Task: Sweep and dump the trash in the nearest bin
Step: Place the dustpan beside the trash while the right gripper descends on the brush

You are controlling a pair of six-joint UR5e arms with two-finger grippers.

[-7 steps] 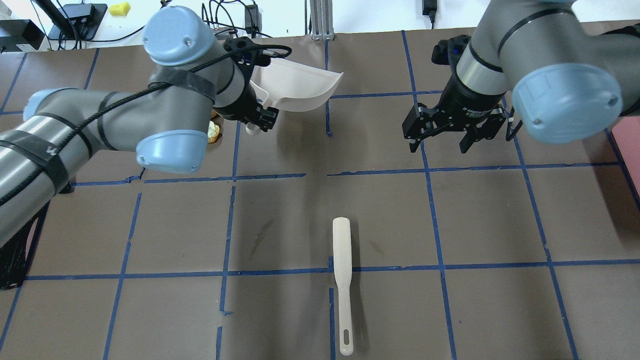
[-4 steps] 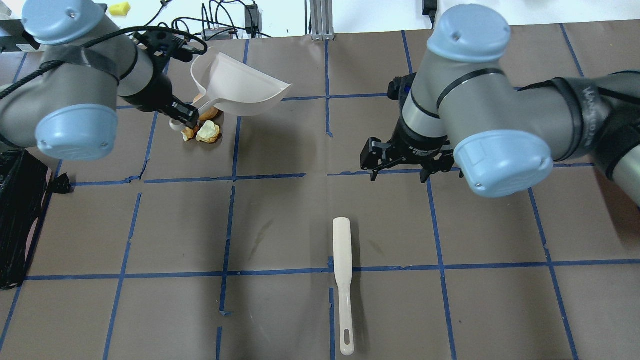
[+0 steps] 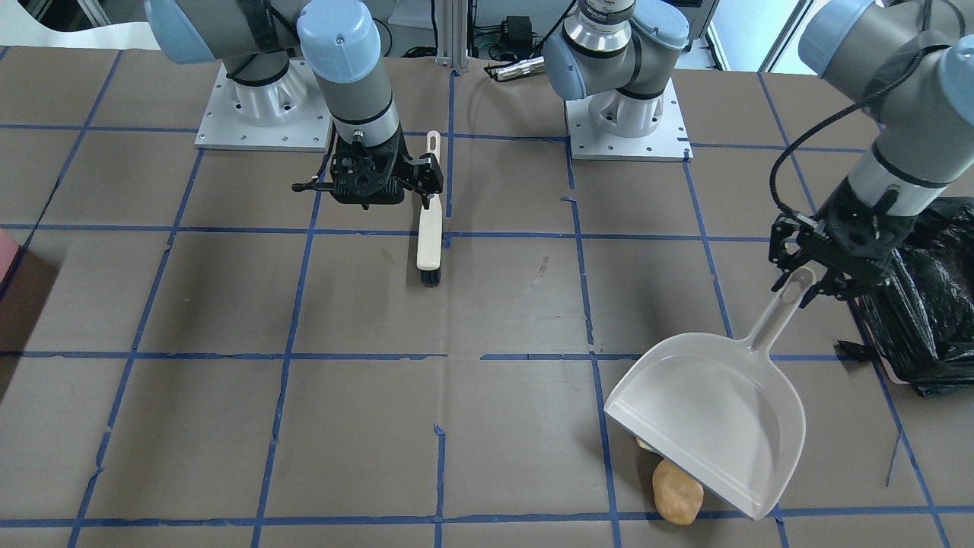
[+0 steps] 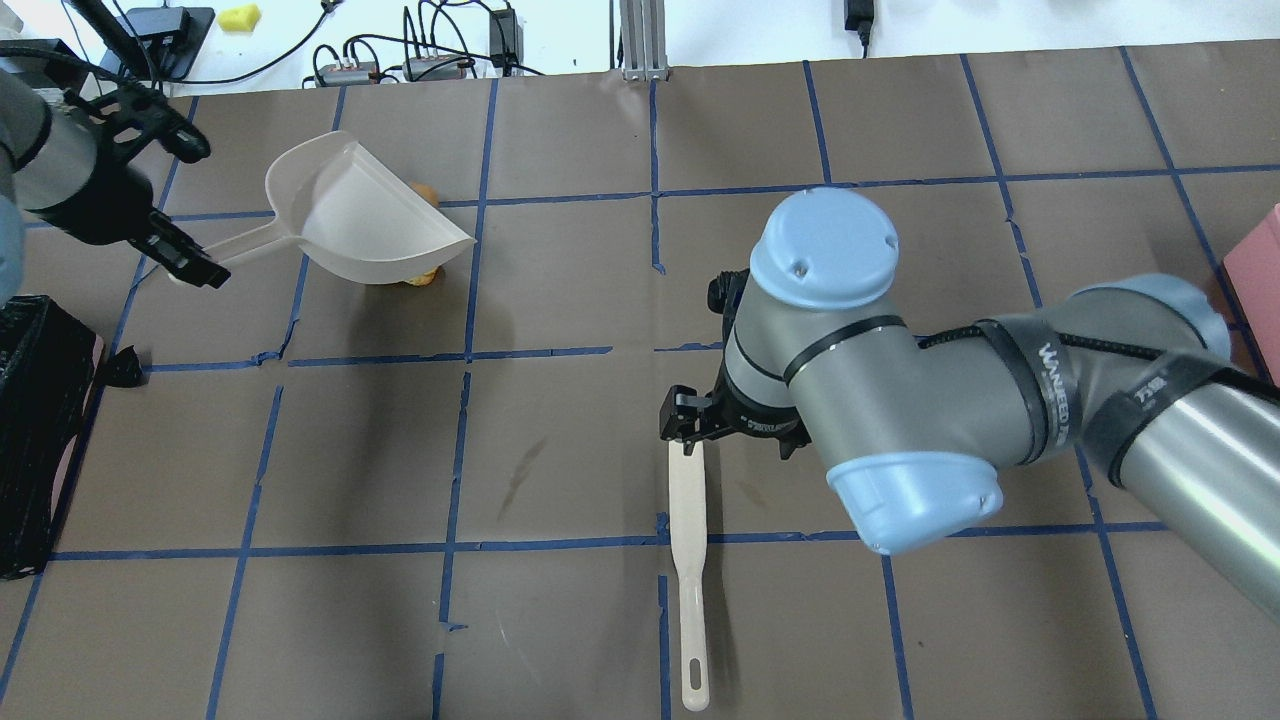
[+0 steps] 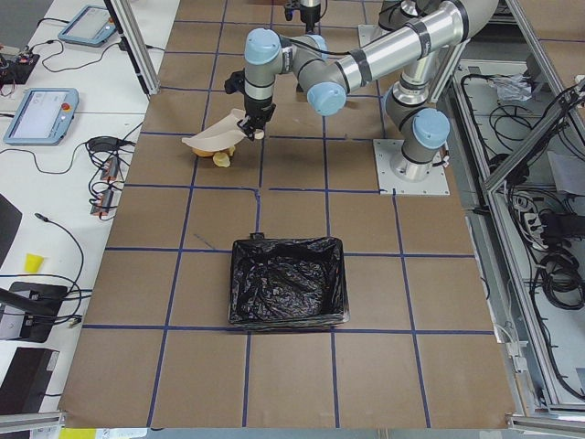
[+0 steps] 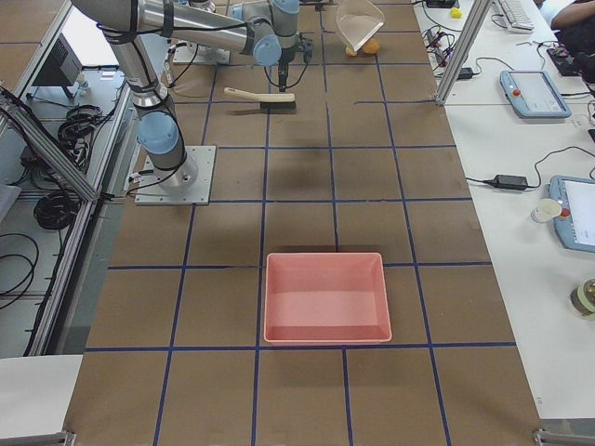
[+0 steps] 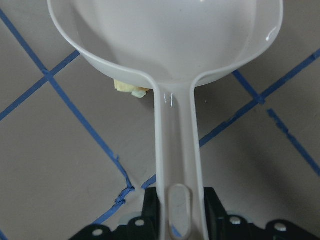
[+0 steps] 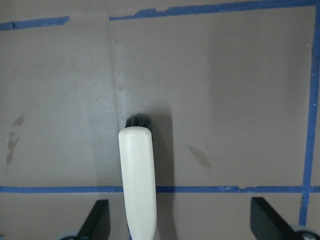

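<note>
My left gripper (image 3: 799,283) is shut on the handle of a white dustpan (image 3: 708,418), also shown in the overhead view (image 4: 360,225). The tilted pan hangs over the trash and hides most of it. A tan-orange potato-shaped lump (image 3: 676,493) shows at the pan's lip, and a pale yellow chunk (image 7: 131,89) peeks from under it. My right gripper (image 8: 182,222) is open, its fingers well above a white brush (image 8: 137,180) lying on the table (image 4: 686,560). The black-bagged bin (image 3: 928,304) stands beside my left gripper, at the table's left edge (image 4: 30,440).
A pink tray with no bag (image 6: 325,297) sits at the table's right end and shows at the edge of the overhead view (image 4: 1262,280). Blue tape lines grid the brown table (image 4: 560,450). Cables and boxes lie beyond the far edge.
My left arm has swung left with the dustpan, which now covers the lumps. My right arm has come forward and down, and its open gripper now stands over the brush.
</note>
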